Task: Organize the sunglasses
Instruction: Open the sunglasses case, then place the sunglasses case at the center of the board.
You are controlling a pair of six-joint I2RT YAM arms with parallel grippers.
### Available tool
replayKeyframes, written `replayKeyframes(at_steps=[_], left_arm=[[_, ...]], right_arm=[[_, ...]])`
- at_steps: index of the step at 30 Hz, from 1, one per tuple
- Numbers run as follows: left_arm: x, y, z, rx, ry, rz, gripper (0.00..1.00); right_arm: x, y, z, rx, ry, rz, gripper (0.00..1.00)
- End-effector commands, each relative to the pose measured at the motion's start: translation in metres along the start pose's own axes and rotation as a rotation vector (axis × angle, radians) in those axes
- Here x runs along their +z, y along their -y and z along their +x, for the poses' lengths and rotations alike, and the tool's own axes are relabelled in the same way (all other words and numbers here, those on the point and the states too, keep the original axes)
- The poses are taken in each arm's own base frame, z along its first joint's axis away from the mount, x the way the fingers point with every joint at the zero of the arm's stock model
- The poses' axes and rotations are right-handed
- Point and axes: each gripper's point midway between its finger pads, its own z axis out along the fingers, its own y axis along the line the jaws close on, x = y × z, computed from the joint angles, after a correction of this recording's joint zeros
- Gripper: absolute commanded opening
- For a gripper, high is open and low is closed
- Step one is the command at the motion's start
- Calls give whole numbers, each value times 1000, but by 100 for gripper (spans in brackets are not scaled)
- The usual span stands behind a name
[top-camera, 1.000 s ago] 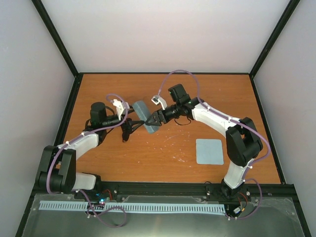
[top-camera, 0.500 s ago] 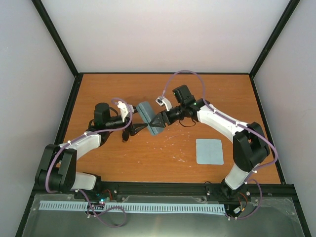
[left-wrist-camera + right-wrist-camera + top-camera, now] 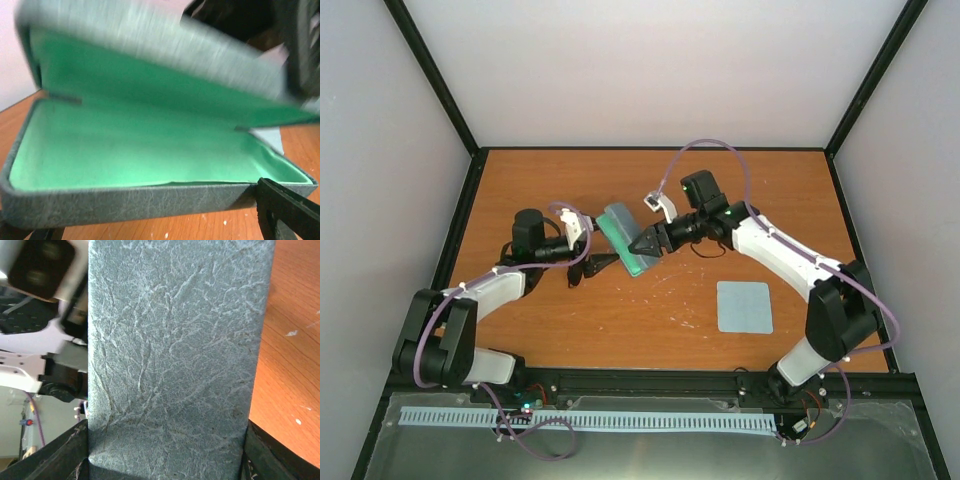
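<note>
The grey-blue case (image 3: 623, 238) is held open above the table, its green lining (image 3: 140, 145) showing. My right gripper (image 3: 645, 243) is shut on the lid (image 3: 170, 350), with a finger on each long edge, and holds it tilted up. My left gripper (image 3: 603, 262) is open just in front of the case's lower shell (image 3: 125, 202). One of its fingertips (image 3: 287, 212) shows at the shell's right corner. A small black shape on the table by my left wrist looks like the sunglasses (image 3: 572, 277). My left arm partly hides them.
A flat pale blue cloth (image 3: 744, 306) lies on the table to the right, near my right arm's base. Black frame rails (image 3: 650, 150) border the wooden table, with grey walls behind them.
My right gripper has moved right and lifted the lid, so the green inside now shows. My left gripper has moved right, up to the case's front.
</note>
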Motion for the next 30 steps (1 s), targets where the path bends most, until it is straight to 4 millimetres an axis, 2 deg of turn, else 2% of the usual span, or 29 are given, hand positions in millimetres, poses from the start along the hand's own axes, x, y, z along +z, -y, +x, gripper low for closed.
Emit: replayKeyframes(at_steps=[1,5,7,11,14,19,21,24,30], left_arm=[[8,-17,33,4,-106,-113,99],[9,-15,33,11,-109,-113,100],[9,-15,32,13,-106,-113,100],[6,-20,24,10,-104,-147,99],[2,-23,20,20,-123,-177,99],[-8,-29,17,42,-172,-241,99],[-12,-31,17,47,-186,-270,100],[-17,-33,18,47,-196,-296,100],[-23,-35,19,43,-203,-314,99]], right_arm=[[-30,-117,-10,-213,34,-395,3],[-32,-118,-10,-212,44,-379,3],[-30,-106,-13,-197,57,-307,3],[-30,-43,-26,-70,109,-87,3],[-37,8,-28,29,139,-9,3],[-32,75,-14,132,67,44,3],[-21,103,0,191,17,50,3],[-9,133,12,253,-25,34,3],[-2,165,21,331,-44,1,4]])
